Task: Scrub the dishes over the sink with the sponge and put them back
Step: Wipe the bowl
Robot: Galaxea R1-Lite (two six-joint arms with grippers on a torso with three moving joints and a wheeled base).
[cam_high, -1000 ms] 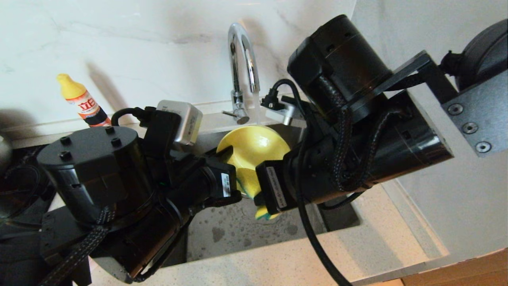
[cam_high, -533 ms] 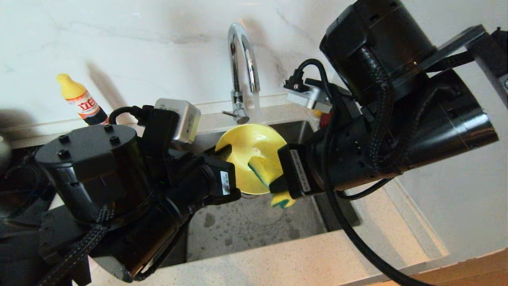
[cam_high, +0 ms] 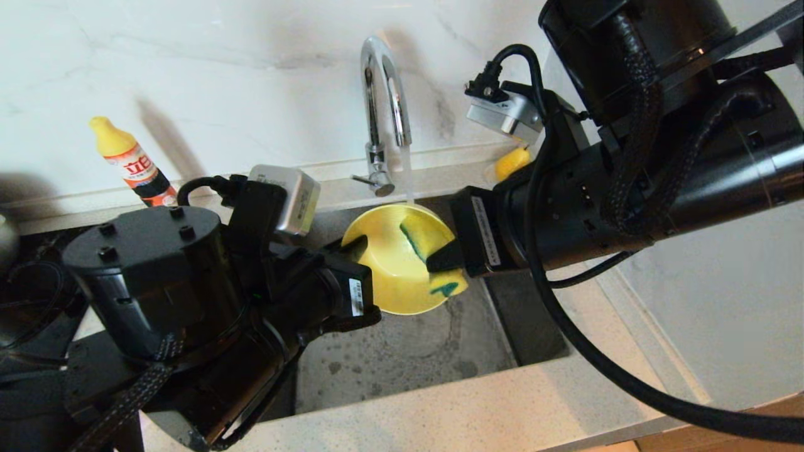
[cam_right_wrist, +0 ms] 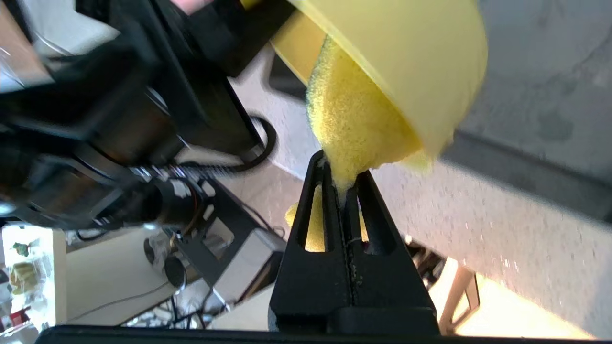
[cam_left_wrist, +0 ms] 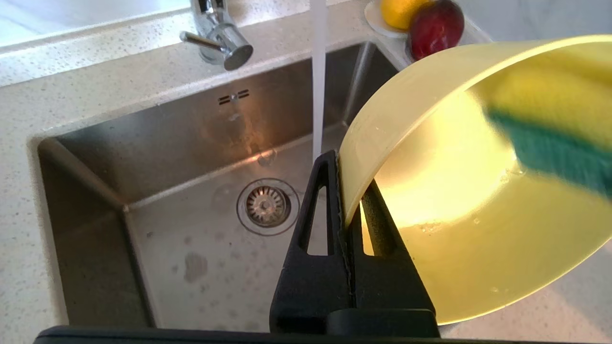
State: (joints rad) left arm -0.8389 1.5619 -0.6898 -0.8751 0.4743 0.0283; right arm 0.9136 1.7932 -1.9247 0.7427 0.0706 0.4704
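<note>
Left gripper [cam_left_wrist: 345, 191] jaws clamped on yellow bowl [cam_high: 392, 267] rim over sink [cam_left_wrist: 143, 157]; right gripper [cam_right_wrist: 343, 184] jaws pinch sponge [cam_high: 427, 242], sponge tail hidden, blurred inside bowl.

Sponge [cam_high: 422, 237] inside bowl [cam_high: 389, 276], above sink [cam_high: 402, 351].

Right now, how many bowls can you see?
1. A yellow bowl is held tilted over the sink, its rim pinched by the left gripper, while the sponge presses inside it. Others may be hidden behind the arms.
</note>
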